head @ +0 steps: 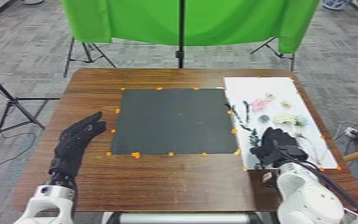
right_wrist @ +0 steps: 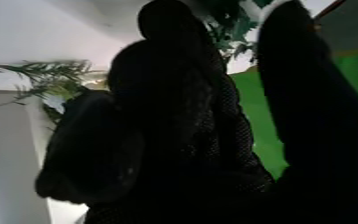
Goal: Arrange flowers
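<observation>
My left hand [head: 76, 136] is over the wood left of the dark square mat, its fingers straight and open. My right hand [head: 280, 144] is over the white sheet [head: 246, 85], beside the dark green leafy stems [head: 254, 137]. Its black glove [right_wrist: 175, 100] in the right wrist view has a relaxed bend in the fingers and the thumb apart, with nothing held; green leaves [right_wrist: 238, 27] show beyond the fingertips. On the sheet lie a pink flower [head: 259, 104], pale cream flowers [head: 285, 119] and a small grey-blue one [head: 264, 118]. A feathery sprig [right_wrist: 47, 72] appears past the glove.
The dark square mat [head: 171, 122] lies mid-table, with orange markers around its edges. Brown wood [head: 175, 185] borders it on the near side. Beyond the far edge stands a green cloth [head: 158, 22] on a frame.
</observation>
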